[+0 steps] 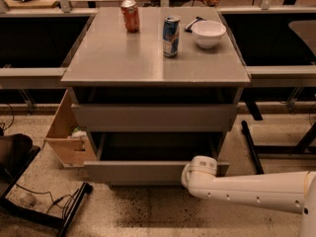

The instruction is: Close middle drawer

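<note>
At middle drawer front — pincer; cardboard box beside, bowl atop cabinet.

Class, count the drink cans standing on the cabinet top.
2. An orange can stands back left; a blue can stands mid-top, left of the white bowl. None seems hidden. The gripper sits at the middle drawer's front panel.

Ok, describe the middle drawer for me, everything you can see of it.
The middle drawer is a plain matte-grey tray with thin side walls and a flat, handleless front panel. It sits level, pulled well out of the cabinet, below another grey drawer front. Its inside lies in shadow. The gripper, at the end of the white arm, is at the right part of the front panel, apparently against it.
</note>
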You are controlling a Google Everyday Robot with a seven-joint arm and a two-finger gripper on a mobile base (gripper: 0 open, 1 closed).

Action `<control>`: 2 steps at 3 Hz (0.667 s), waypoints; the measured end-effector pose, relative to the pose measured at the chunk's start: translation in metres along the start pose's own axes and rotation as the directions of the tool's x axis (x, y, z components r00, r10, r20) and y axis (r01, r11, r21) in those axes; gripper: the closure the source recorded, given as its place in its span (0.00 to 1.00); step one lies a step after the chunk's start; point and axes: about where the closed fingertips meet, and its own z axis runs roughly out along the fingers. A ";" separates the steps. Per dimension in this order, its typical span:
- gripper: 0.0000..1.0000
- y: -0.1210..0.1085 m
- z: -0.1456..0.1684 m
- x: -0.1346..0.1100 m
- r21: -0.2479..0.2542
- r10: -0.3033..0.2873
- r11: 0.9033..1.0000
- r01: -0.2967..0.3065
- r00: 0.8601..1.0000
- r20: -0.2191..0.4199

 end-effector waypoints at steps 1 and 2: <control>1.00 -0.017 0.012 0.009 0.044 0.023 0.999 -0.023 1.000 -0.001; 1.00 -0.058 0.023 0.017 0.127 0.022 0.992 -0.024 1.000 0.016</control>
